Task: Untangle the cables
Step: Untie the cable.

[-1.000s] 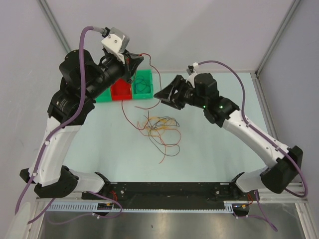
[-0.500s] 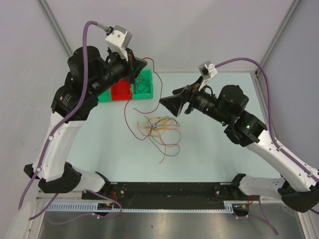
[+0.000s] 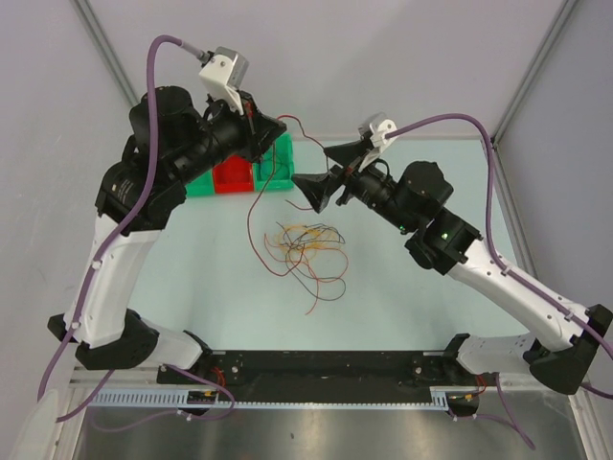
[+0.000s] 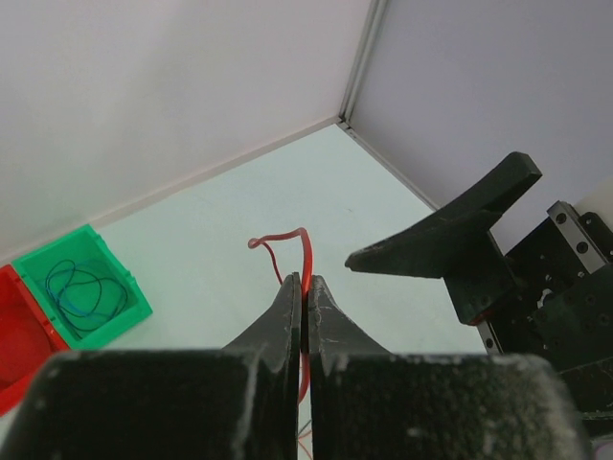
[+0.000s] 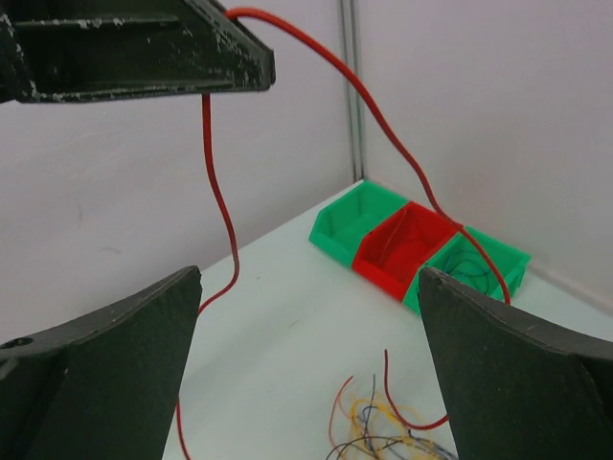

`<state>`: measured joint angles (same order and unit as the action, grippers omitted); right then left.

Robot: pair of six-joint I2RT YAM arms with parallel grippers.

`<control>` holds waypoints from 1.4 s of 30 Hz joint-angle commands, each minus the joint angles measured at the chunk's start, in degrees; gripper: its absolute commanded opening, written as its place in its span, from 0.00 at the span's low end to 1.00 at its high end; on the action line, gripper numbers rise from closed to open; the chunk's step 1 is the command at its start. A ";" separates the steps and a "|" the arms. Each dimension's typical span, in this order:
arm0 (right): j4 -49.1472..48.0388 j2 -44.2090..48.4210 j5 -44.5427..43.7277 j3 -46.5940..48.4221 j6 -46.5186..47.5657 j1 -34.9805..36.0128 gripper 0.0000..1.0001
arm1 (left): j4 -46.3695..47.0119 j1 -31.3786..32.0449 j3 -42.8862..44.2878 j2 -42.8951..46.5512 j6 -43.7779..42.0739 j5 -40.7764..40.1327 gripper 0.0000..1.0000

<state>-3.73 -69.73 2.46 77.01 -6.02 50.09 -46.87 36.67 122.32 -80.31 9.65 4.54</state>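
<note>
Top external view: left fingers (image 3: 276,126), raised above the green bin (image 3: 278,171), are clamped together on one red cable (image 4: 306,254). Its long axis runs mostly downward from the grip toward the bench (image 3: 211,278), and its short end curls past the fingertips. Right fingers (image 3: 311,184) stand wide apart near it, holding nothing. The remaining cables (image 3: 308,247) lie in a loose tangle mid-bench.

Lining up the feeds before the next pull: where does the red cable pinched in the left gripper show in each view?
Top external: red cable hangs down left of centre.
Left wrist: centre, looping upward.
Right wrist: arcs from the top, one strand hanging left of centre.
Shared landmark: the bin row.
</note>
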 commanded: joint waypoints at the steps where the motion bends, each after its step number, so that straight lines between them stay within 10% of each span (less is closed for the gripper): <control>1: -8.57 -0.93 -1.32 0.42 5.31 0.36 1.00 | -0.24 -0.10 2.04 -0.02 2.74 2.67 0.00; 22: -19.39 -5.85 27.32 0.42 -9.26 -11.68 1.00 | 1.26 -0.19 -0.94 1.39 4.24 6.10 0.00; 42: -15.88 -7.96 19.87 0.42 -5.84 -3.42 1.00 | 6.79 -0.28 -4.90 1.91 6.43 4.69 0.00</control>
<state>-18.68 -77.23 24.71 76.97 -12.82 46.04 -43.44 36.67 117.73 -80.09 14.66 9.65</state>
